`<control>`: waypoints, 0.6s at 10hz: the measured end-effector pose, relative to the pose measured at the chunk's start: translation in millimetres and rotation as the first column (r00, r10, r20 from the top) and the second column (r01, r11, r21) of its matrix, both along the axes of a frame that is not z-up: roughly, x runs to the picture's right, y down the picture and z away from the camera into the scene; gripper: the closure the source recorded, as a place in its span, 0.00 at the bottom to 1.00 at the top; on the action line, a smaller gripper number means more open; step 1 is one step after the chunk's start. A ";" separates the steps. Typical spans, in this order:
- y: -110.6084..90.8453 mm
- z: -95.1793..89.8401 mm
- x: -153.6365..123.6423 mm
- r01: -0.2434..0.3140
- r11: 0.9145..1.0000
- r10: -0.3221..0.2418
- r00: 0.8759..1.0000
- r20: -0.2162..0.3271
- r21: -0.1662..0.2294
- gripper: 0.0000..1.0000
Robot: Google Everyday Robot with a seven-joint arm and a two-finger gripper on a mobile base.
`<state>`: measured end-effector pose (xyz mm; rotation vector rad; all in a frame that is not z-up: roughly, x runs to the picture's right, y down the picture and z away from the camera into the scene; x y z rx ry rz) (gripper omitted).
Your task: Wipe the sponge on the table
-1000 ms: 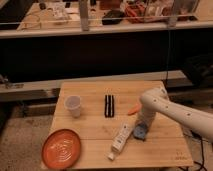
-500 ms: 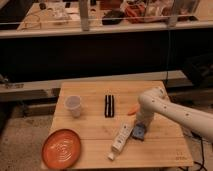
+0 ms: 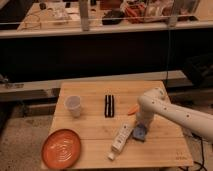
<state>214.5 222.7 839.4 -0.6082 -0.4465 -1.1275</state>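
The sponge (image 3: 139,133), a small blue-grey block, lies on the light-wood slatted table (image 3: 95,125) towards its right front. My gripper (image 3: 140,126) comes down from the white arm at the right and is closed on the sponge, holding it. The arm's wrist hides the far edge of the sponge.
A long white bar (image 3: 121,139) lies just left of the sponge. A black bar (image 3: 109,105) sits mid-table, a white cup (image 3: 73,105) at the left, an orange plate (image 3: 61,148) at the front left. An orange object (image 3: 132,109) peeks out behind the arm. A cluttered workbench (image 3: 100,20) runs behind.
The arm's wrist and gripper have barely moved; the sponge sits about where it was.
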 end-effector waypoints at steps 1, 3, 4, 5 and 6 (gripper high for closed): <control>-2.4 3.8 5.0 -0.004 1.000 0.004 1.000 0.005 -0.014 1.00; -5.9 9.6 27.3 -0.024 0.999 0.024 1.000 0.001 -0.025 1.00; -6.7 12.7 40.6 -0.040 0.999 0.040 0.999 -0.002 -0.035 1.00; -5.5 13.4 44.0 -0.043 0.998 0.043 0.999 -0.002 -0.038 1.00; -5.7 13.3 44.2 -0.042 0.998 0.042 0.999 -0.002 -0.038 1.00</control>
